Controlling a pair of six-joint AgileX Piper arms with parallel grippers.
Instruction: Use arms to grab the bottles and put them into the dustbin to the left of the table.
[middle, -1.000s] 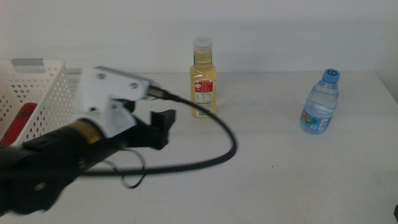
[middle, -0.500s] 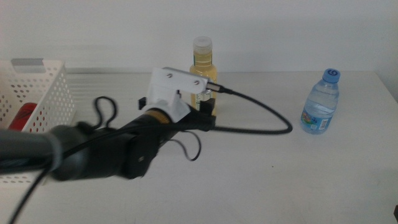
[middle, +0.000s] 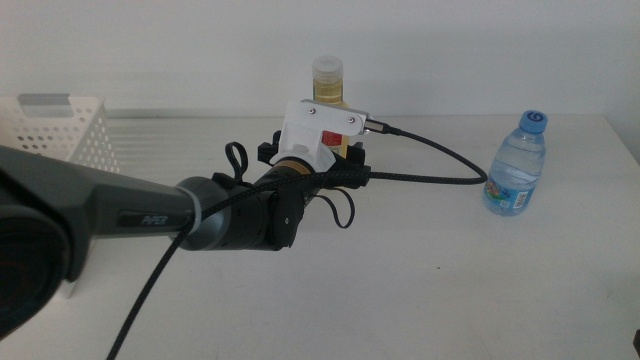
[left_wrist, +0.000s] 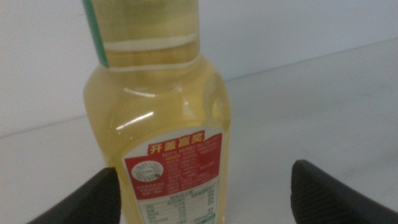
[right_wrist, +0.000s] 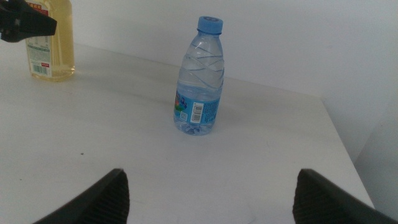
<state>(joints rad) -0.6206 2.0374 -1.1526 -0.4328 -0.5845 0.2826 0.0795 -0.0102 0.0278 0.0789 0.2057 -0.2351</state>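
Note:
The yellow juice bottle (middle: 328, 78) stands at the back middle of the table (middle: 450, 280). My left arm reaches in from the left, and its white wrist housing (middle: 320, 125) covers the bottle's body. In the left wrist view the bottle (left_wrist: 165, 124) is ahead of the jaws of the left gripper (left_wrist: 204, 171), which is open, and stands toward the left jaw. The small clear water bottle (middle: 516, 163) stands alone at the right. My right gripper (right_wrist: 211, 180) waits open near the table's front, facing the water bottle (right_wrist: 199, 81). The white perforated dustbin (middle: 60, 125) sits at the far left.
A black cable (middle: 430, 178) loops from the wrist housing across the table toward the water bottle. The white wall runs close behind both bottles. In the right wrist view, the table's right edge (right_wrist: 339, 137) is close to the water bottle.
My left arm has swung from beside the dustbin to the right and back, and its open jaws now face the yellow bottle. The water bottle has not moved.

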